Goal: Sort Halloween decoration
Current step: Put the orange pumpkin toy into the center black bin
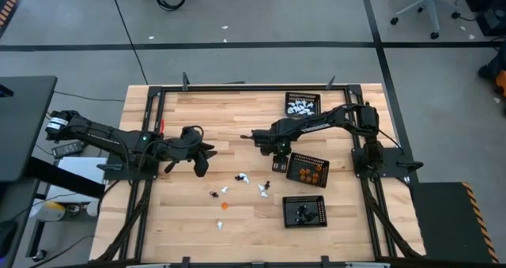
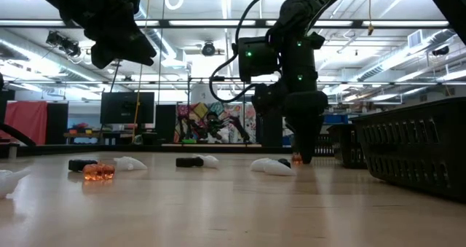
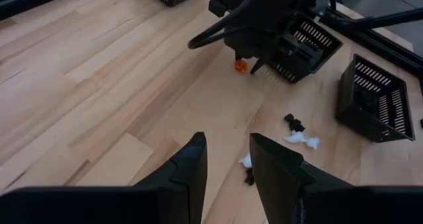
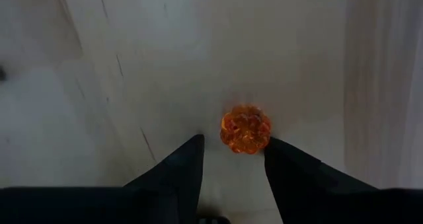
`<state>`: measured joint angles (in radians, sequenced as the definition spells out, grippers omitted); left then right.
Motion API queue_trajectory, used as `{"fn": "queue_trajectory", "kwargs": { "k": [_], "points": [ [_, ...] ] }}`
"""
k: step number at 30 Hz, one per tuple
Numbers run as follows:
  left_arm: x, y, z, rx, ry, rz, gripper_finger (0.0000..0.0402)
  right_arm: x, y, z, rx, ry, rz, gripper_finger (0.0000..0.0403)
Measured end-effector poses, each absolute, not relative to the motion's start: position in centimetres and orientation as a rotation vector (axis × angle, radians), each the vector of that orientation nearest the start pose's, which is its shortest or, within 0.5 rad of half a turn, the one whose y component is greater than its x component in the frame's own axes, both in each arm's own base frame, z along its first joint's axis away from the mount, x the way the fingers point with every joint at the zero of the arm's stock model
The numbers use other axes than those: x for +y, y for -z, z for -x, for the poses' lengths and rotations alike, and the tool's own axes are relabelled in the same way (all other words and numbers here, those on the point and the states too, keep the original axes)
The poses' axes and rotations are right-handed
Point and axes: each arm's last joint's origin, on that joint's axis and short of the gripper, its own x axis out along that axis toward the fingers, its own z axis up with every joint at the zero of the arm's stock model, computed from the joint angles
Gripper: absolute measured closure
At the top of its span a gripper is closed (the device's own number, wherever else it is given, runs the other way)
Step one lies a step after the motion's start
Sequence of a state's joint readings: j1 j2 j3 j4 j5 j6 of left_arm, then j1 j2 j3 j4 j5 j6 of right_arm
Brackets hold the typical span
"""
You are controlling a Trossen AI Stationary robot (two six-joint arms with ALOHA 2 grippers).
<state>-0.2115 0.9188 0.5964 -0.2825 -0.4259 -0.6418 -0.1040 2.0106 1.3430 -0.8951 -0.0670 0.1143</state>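
The sorting looks partly done. On the desk three black mesh trays already carry figures: the far tray holds white ones, the middle tray on the right holds orange ones, and the near tray holds black ones.

What is left lies loose on the wood in the middle of the desk: a small scatter of white figures, a few black figures, and an orange figure near the front. How many remain in all is hard to tell.

The right hand is low over the desk just left of the middle tray. Its fingers stand apart on either side of an orange pumpkin-like figure and do not yet touch it, so nothing is held; the step in hand seems to be picking up this piece for the orange tray.

The left hand hovers above the desk on the left, fingers parted and empty, with loose white and black pieces ahead of it.
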Motion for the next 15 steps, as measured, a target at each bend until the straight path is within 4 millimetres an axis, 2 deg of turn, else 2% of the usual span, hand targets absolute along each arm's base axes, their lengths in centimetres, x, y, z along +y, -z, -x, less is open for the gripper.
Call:
{"fn": "queue_trajectory", "kwargs": {
  "k": [10, 15],
  "points": [
    [-2.79, -23.9, -18.69, 0.484, -0.382, 0.434, 0.0278, -3.49, -14.18, -36.19, 1.547, 0.157, -0.231, 0.0237],
    [-2.79, -23.9, -18.68, 0.485, -0.382, 0.433, 0.0278, -3.1, -15.0, -36.91, 1.52, 0.201, -0.188, 0.0238]
  ]
}}
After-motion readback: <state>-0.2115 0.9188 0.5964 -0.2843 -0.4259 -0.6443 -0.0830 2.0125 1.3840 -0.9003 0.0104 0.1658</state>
